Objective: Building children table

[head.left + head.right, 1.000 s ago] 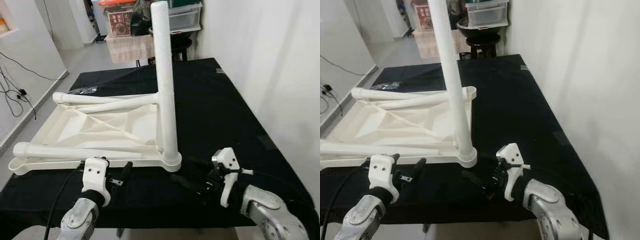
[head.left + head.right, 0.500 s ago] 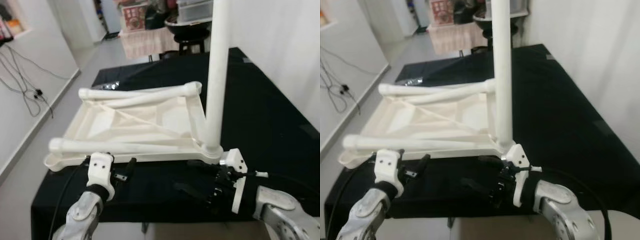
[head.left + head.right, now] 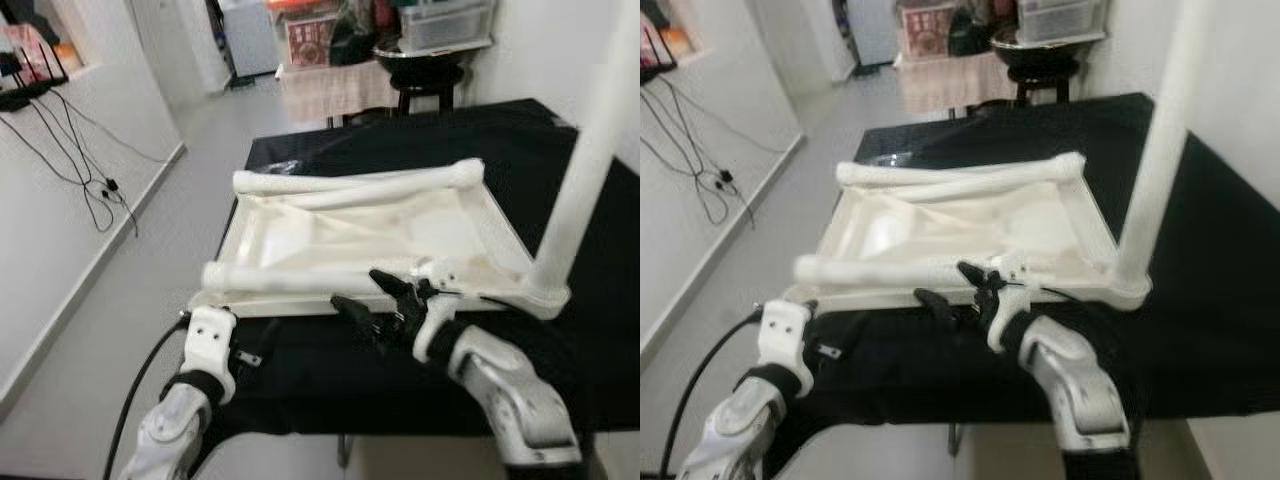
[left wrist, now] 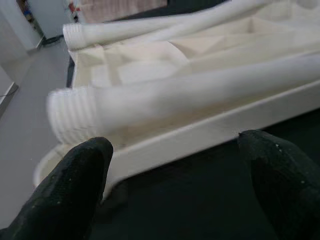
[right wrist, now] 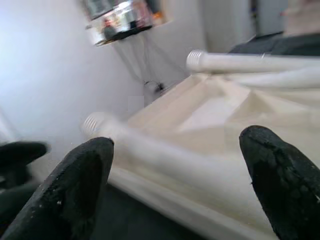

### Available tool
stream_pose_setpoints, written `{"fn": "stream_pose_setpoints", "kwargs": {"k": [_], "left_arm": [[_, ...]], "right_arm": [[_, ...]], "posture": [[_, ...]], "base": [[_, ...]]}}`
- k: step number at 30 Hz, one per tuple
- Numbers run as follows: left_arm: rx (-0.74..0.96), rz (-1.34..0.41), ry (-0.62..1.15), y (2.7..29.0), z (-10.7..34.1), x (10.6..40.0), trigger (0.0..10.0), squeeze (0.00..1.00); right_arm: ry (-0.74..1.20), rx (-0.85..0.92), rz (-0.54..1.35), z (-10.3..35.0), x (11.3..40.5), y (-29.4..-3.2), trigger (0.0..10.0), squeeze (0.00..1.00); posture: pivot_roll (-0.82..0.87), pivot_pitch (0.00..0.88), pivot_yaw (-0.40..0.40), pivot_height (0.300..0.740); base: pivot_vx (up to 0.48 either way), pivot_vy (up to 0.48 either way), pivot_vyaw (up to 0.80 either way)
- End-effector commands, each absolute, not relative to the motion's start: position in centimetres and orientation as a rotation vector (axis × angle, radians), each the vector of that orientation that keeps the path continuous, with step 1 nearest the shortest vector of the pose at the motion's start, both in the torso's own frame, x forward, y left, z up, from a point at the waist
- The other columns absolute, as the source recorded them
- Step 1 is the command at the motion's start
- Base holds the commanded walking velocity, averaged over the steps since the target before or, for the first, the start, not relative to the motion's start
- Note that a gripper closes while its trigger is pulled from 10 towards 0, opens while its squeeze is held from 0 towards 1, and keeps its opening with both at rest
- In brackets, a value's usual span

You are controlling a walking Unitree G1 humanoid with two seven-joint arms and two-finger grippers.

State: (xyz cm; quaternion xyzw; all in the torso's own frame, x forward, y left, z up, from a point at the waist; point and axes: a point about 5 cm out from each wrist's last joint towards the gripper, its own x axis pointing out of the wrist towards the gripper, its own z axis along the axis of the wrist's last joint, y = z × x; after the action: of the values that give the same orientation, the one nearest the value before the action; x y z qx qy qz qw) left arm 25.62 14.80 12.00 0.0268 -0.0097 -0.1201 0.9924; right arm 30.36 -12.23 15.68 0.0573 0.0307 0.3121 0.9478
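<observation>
Tabletop (image 3: 330, 235) now sits right of where you saw it — camera swung; right gripper (image 3: 378, 300) reaches its loose leg (image 3: 300, 277), fingers spread, left gripper (image 4: 175, 175) likewise open.

Head cameras looking down, wrist cameras close, all sharing tabletop (image 3: 300, 215)

Cream plastic tabletop (image 3: 380, 225) laid upside down on the black-covered table (image 3: 420, 135). One leg (image 3: 590, 165) fitted upright at near corner; three loose legs (image 3: 350, 183) laid flat across it.
</observation>
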Motion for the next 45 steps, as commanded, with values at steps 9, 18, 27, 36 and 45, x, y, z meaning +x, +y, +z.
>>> {"fn": "stream_pose_setpoints", "kwargs": {"k": [9,18,27,36,45], "left_arm": [[0.064,-0.252,-0.051,14.4,12.6,25.9,10.0,0.0],[0.113,-0.355,-0.086,13.0,13.1,26.2,10.0,0.0],[0.146,-0.386,-0.082,12.7,12.8,26.3,10.0,0.0],[0.147,-0.393,-0.089,12.6,12.8,26.3,10.0,0.0],[0.128,-0.416,-0.102,12.5,13.0,26.4,10.0,0.0]], "right_arm": [[0.114,0.123,0.567,14.1,31.7,-10.3,10.0,0.0],[0.089,0.188,0.554,13.7,32.2,-10.1,10.0,0.0],[0.046,0.329,0.586,13.8,32.4,-10.1,10.0,0.0],[0.04,0.343,0.594,13.8,32.4,-10.2,10.0,0.0],[0.03,0.362,0.594,14.0,32.6,-10.3,10.0,0.0]], "posture": [[-0.08,0.003,0.08,0.74],[-0.08,0.0,0.086,0.74],[-0.08,0.0,0.096,0.74],[-0.09,0.0,0.092,0.74],[-0.09,0.0,0.097,0.74]], "base": [[0.0,0.103,-0.09],[0.0,0.0,-0.8],[0.0,0.0,-0.8],[0.0,0.0,-0.8],[0.0,0.0,-0.18]]}}
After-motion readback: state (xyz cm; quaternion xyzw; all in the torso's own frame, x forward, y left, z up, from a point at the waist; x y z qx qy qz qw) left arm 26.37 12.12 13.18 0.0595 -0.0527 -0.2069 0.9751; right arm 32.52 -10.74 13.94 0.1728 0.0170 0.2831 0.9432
